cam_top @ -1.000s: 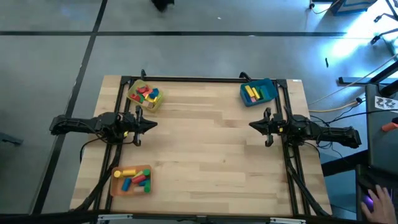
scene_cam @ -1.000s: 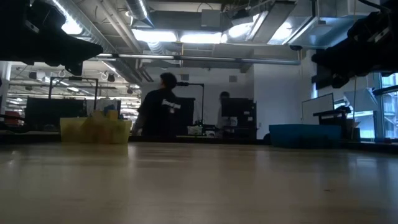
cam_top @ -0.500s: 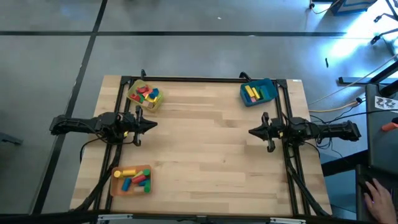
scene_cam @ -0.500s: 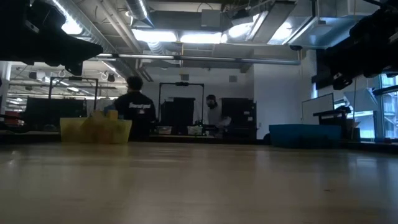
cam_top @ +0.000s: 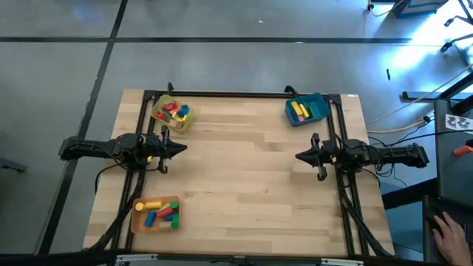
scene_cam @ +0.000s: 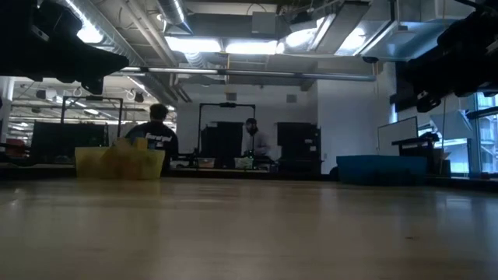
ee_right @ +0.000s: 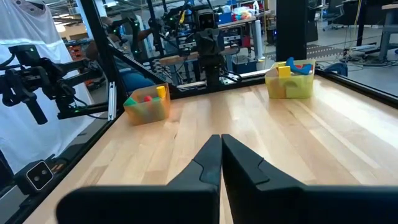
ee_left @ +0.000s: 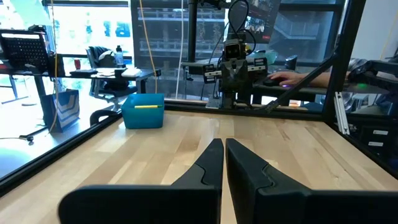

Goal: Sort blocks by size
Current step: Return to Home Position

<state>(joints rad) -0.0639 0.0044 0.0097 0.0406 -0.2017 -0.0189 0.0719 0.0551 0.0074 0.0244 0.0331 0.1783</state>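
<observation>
The blocks lie in three trays: a yellow tray [cam_top: 171, 112] at the far left, a blue tray [cam_top: 307, 109] at the far right and an orange tray [cam_top: 156, 213] at the near left. My left gripper [cam_top: 185, 148] is shut and level above the table's left side, pointing toward the right; its fingers [ee_left: 222, 155] meet in the left wrist view. My right gripper [cam_top: 298, 156] is shut and level above the right side, pointing left; its closed fingers [ee_right: 220, 152] show in the right wrist view. Neither holds anything.
A black frame [cam_top: 236, 94] runs along the table's far edge and down both sides. The bare wooden top [cam_top: 244, 177] lies between the two grippers. People stand in the room beyond the table [scene_cam: 156, 132], and a hand [cam_top: 449, 235] shows at a desk right of the table.
My right gripper has swung a little toward the table's near edge, staying shut and level. A person in the room behind has walked toward the left.
</observation>
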